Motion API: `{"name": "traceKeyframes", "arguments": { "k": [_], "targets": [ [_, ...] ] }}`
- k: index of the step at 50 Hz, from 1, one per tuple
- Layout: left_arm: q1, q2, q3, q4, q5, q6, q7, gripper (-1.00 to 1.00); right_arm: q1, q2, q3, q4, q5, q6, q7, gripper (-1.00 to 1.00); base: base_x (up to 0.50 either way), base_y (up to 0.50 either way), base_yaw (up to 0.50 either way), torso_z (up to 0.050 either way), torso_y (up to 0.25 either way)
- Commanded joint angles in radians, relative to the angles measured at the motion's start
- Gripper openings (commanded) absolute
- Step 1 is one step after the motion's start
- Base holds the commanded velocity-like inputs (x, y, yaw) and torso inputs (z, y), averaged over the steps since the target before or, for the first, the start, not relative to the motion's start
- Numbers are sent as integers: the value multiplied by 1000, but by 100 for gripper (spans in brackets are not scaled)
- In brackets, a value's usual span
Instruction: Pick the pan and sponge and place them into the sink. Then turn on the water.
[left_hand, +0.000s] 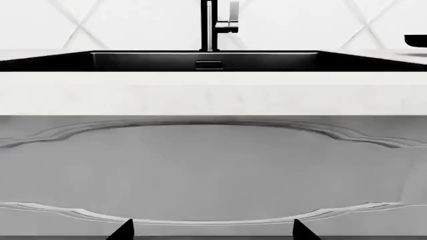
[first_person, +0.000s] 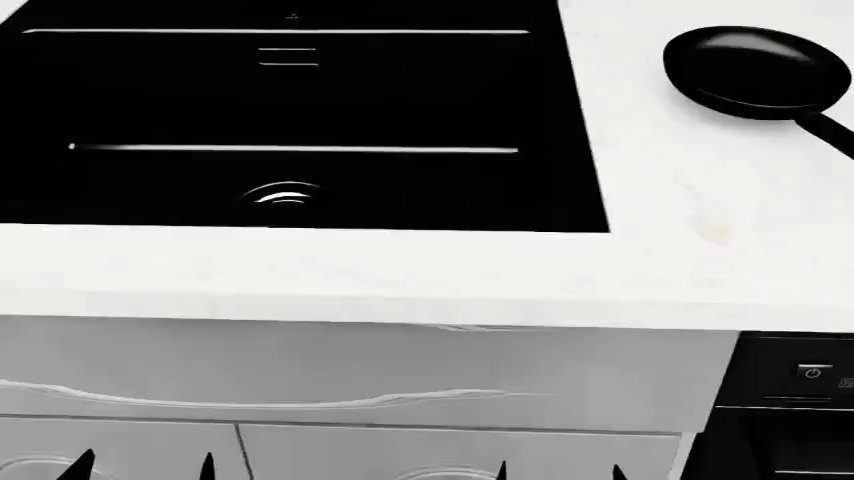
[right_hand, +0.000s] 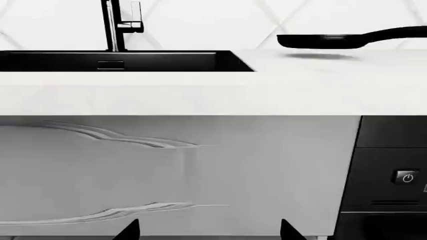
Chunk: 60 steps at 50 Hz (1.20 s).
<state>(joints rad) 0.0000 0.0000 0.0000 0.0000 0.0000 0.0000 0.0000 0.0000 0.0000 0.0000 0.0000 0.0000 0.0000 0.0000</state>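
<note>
The black pan (first_person: 754, 70) lies on the white counter to the right of the sink (first_person: 294, 105), its handle running off toward the right; it also shows in the right wrist view as the pan (right_hand: 320, 40). The sink's drain (first_person: 283, 192) is near its front. The black faucet (left_hand: 209, 25) stands behind the basin, and no water shows at it. The sponge is out of view. My left gripper (first_person: 144, 468) and right gripper (first_person: 559, 470) hang low in front of the cabinet, both open and holding nothing. They are well below the counter's edge.
The white countertop (first_person: 400, 270) overhangs grey cabinet doors (left_hand: 213, 170). A black appliance with a power button (first_person: 811, 372) sits under the counter at the right. A white tiled wall (right_hand: 213, 20) backs the counter.
</note>
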Motion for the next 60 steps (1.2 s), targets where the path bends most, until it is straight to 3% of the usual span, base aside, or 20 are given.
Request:
{"name": "traceKeyframes", "arguments": {
  "k": [1,21,60],
  "targets": [
    [-4,-14,19,0,-12,-6,-25,100,-3,17,-29,-6,-2,7,24,100,0,0,0,0,0],
    [-19,-58,85,-14,-34,-11,-112,100,9,59,-82,11,41,32,85,100,0,-22,0,0,0],
    [-21,-106,134,-15,-78,-2,-169,100,16,105,-140,19,83,9,135,100,0,-455,0,0,0]
  ]
}}
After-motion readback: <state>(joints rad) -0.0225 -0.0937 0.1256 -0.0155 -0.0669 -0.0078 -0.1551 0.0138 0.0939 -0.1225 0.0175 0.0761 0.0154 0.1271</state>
